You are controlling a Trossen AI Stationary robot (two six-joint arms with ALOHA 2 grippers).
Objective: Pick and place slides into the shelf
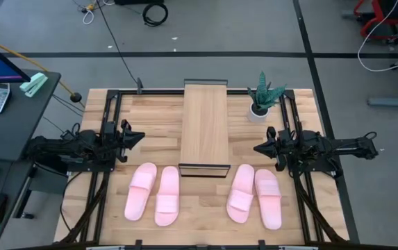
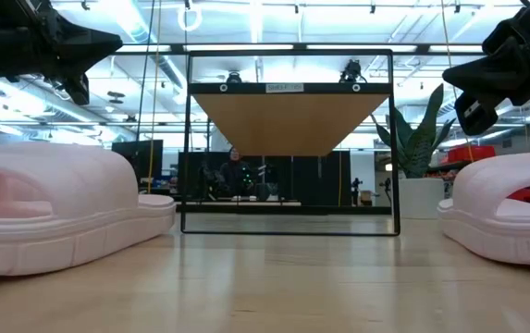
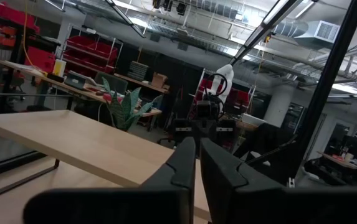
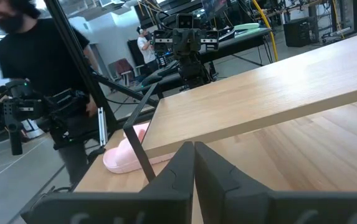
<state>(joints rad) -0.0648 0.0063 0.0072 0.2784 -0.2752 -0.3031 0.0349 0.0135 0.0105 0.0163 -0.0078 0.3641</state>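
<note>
Slides: four pale pink foam slide sandals sit at the near edge of the butcher-block wooden table (image 1: pixel 150 139), one pair (image 1: pixel 153 194) on the left, the other pair (image 1: pixel 255 196) on the right, all flat on the tabletop.
Shelf: long light-wood board on a thin black metal frame (image 1: pixel 205 128), running down the middle of the table between the arms, nothing on it.
Left gripper: left claw (image 1: pixel 137 138) pinched closed, empty, hanging above the table just behind the left pair, pointed at the shelf.
Right gripper: right claw (image 1: pixel 260 147) same deal, fingers together, holding nothing, just behind the right pair.
Plant: small spiky green plant in a white pot (image 1: pixel 261 101) at the far right corner, beside the shelf.
</note>
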